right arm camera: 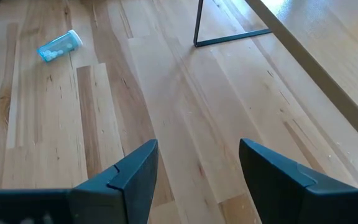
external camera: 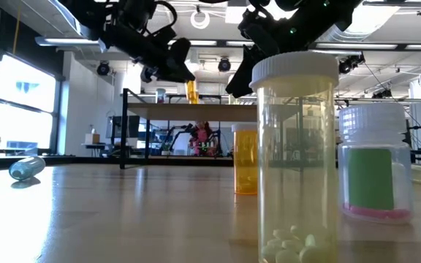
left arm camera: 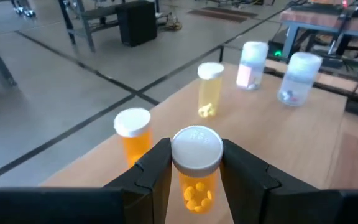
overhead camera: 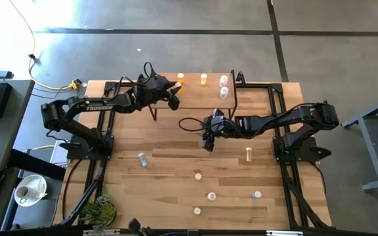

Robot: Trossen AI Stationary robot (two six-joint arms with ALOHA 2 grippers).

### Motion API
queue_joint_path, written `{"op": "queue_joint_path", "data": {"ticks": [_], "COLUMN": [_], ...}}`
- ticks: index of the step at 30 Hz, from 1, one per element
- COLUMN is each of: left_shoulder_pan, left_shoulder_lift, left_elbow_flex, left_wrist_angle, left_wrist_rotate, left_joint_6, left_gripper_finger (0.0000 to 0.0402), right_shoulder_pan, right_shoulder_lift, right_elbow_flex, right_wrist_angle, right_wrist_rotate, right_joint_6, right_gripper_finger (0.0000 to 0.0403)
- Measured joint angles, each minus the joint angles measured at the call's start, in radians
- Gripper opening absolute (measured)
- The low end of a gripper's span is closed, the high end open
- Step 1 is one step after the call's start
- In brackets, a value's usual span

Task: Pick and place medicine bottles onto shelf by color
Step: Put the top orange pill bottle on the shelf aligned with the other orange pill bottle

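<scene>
Orange is the colour of the bottle [left arm camera: 196,168] that the left gripper [left arm camera: 196,171] pinches between its two dark fingers [left arm camera: 151,171], white cap up, yellowish pills showing through its wall; the gripper holds it above the shelf [overhead camera: 195,98], over the end nearer the left arm. On the shelf's light wood top stand four bottles: a second orange bottle [left arm camera: 133,134] just beside the held one, a yellow bottle [left arm camera: 210,90] farther along, then a pinkish-white bottle [left arm camera: 252,64] and a pale blue-grey bottle [left arm camera: 299,78] close together at the far end. The right gripper [overhead camera: 209,139] hangs over bare wood of the worktop [overhead camera: 176,177] just in front of the shelf, its fingers [right arm camera: 135,177] spread apart with nothing between them. Six more bottles are on the worktop in the high view: a pale blue one lying on its side [overhead camera: 142,158] toward the left arm's base, a yellowish one [overhead camera: 249,154] near the right arm's base, and four light-capped ones [overhead camera: 198,176] [overhead camera: 211,195] [overhead camera: 257,194] [overhead camera: 197,210] scattered toward the near edge. In the low view three of these stand close to the camera: a yellow one with white pills [external camera: 295,157], an orange one behind it [external camera: 245,159], and a pinkish one with a green label [external camera: 373,172].
</scene>
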Motion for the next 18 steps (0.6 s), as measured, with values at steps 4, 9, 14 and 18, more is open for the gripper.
{"op": "queue_joint_path", "data": {"ticks": [4, 9, 14, 18], "left_shoulder_pan": [0.0, -0.006, -0.01, -0.009], "left_shoulder_lift": [0.0, 0.014, 0.045, 0.061], "left_elbow_flex": [0.0, 0.0, 0.0, 0.0], "left_wrist_angle": [-0.022, -0.033, -0.013, 0.013], "left_wrist_rotate": [0.0, 0.0, -0.016, -0.028], "left_joint_6": [0.001, 0.001, 0.036, 0.055], "left_gripper_finger": [0.0113, 0.0113, 0.0113, 0.0113], "right_shoulder_pan": [0.0, 0.0, 0.0, 0.0], "right_shoulder_lift": [0.0, 0.0, 0.0, 0.0], "right_elbow_flex": [0.0, 0.0, 0.0, 0.0], "right_wrist_angle": [0.0, 0.0, 0.0, 0.001], "right_wrist_rotate": [0.0, 0.0, 0.0, 0.0], "right_joint_6": [0.001, 0.005, 0.007, 0.008], "right_gripper_finger": [0.0216, 0.0216, 0.0216, 0.0216]}}
